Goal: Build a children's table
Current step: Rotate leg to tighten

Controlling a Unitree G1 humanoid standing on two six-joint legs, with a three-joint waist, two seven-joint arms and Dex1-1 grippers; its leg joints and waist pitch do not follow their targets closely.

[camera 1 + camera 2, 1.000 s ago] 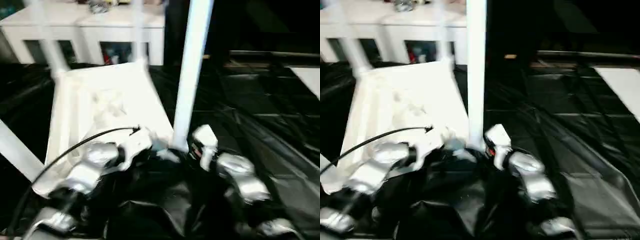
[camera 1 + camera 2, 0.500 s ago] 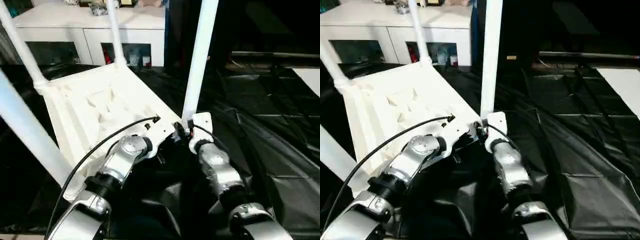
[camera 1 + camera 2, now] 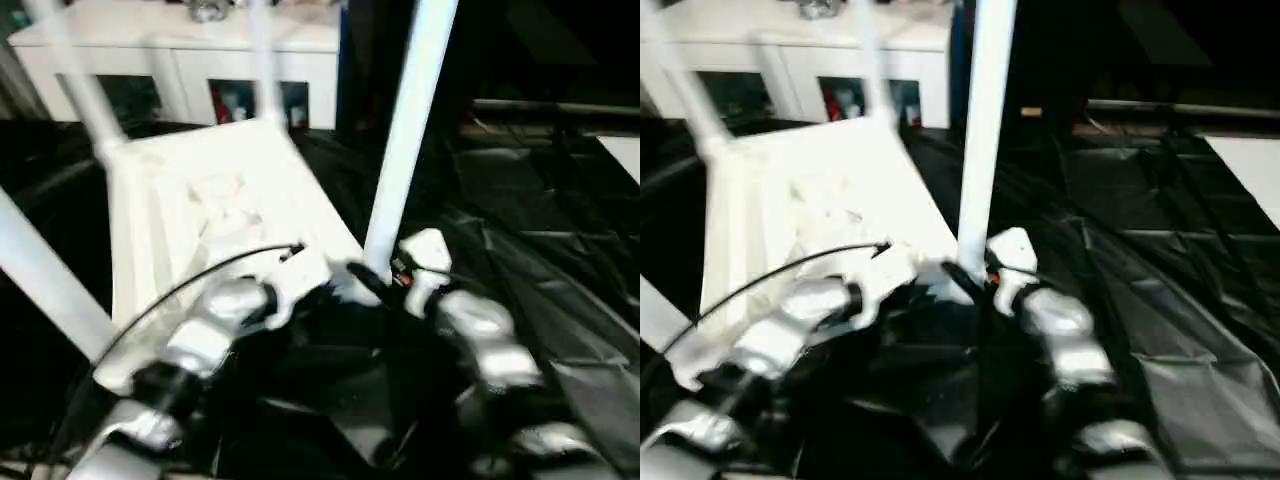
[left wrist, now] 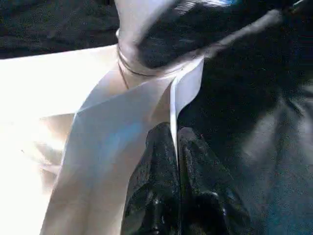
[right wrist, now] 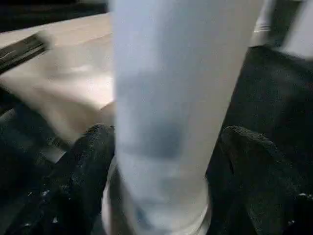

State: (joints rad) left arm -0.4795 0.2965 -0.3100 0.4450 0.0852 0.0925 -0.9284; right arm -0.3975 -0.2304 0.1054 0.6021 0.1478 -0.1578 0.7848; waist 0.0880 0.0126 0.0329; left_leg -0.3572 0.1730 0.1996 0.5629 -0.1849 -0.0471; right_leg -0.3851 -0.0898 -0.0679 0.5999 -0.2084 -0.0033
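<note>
Black sheeting (image 3: 560, 230) covers the floor before a white cabinet (image 3: 200, 60); the upturned tabletop (image 3: 210, 210) lies there, legs up.

Head views: the near leg (image 3: 405, 150) rises from its corner socket.
Left wrist view: the left claw (image 4: 177, 161) is pinched shut on the thin, stiff tabletop rim.
Right wrist view: the right claw (image 5: 166, 166) stands wide around the leg's base; its fingers (image 5: 93, 161) look clear of it. Light, smooth, likely slippery plastic; best gripped low, near the socket.

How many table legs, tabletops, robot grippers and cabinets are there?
White table legs: 4
White tabletop: 1
Robot grippers, left gripper and right gripper: 2
White cabinet: 1
Total: 8
</note>
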